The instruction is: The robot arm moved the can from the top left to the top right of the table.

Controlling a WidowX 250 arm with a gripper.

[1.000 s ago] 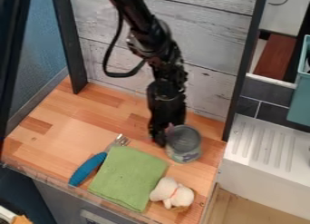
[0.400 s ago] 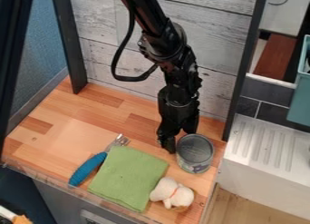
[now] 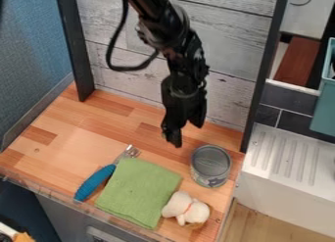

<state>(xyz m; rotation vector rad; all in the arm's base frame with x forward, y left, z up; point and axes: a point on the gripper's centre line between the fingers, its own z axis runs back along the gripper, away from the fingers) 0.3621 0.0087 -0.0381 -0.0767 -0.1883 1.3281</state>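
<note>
Whitewashed plank wall [image 3: 235, 55]; blue side panel [image 3: 36, 55]; white ridged drainboard [image 3: 288, 155].

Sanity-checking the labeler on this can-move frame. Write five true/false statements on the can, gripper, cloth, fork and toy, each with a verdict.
1. The can stands upright on the table. True.
2. The can is being held. False: the gripper hangs clear of it, up and to its left in the view.
3. The cloth is green. True.
4. The fork has a red handle. False: its handle is blue.
5. The toy is left of the cloth in the view. False: it is at the cloth's lower right.
</note>
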